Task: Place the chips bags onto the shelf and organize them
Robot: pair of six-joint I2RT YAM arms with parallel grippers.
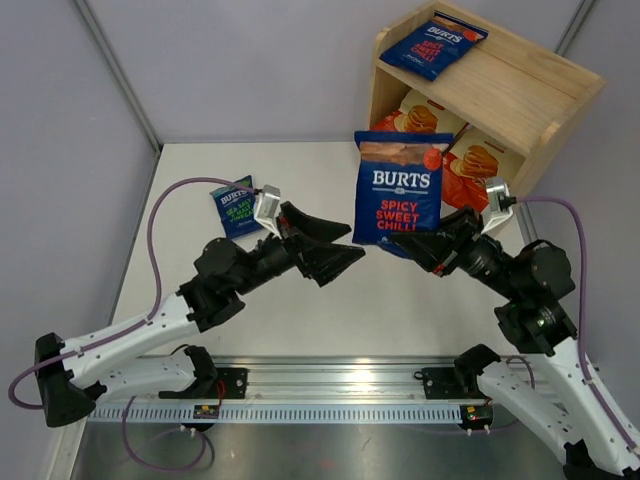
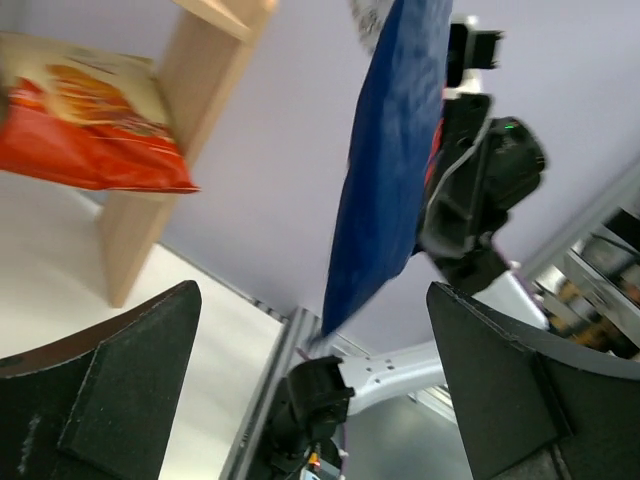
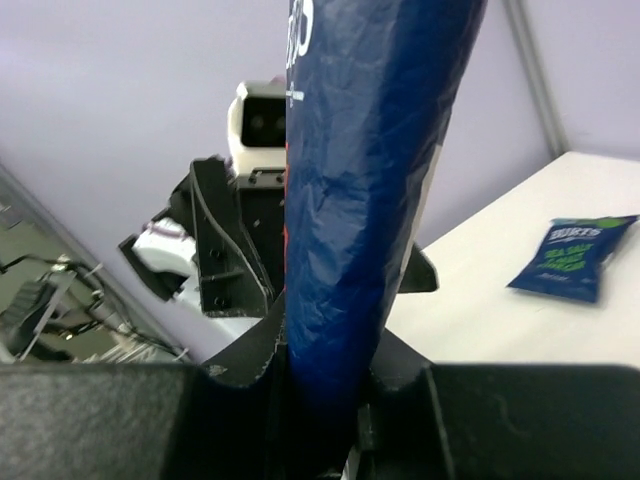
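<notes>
R gripper (image 3: 320, 395) is clamped tight on the bottom edge of a dark blue "Burts" chips bag w/ red lettering (image 1: 398, 190). It holds the bag upright above the white table (image 1: 300, 320), printed face toward the top cam. In the R wrist view the bag rises edge-on straight out of the closed jaws.

L gripper (image 1: 352, 245) is spread wide w/ nothing in it. Its tips sit just left of the held bag's lower corner, not touching. In the L wrist view the bag (image 2: 385, 160) hangs edge-on beyond the gap between the two black fingers (image 2: 120, 390).

The light wooden two-tier shelf (image 1: 510, 85) stands at far right, just behind the held bag. A second red-lettered Burts bag (image 1: 435, 45) lies flat on its top tier. One cream-and-red chips bag (image 1: 420, 115) & another like it (image 1: 475, 170) sit side by side in the lower tier.

A small green-lettered Burts bag (image 1: 235, 205) lies flat on the table at far left, close by the L arm's wrist.
</notes>
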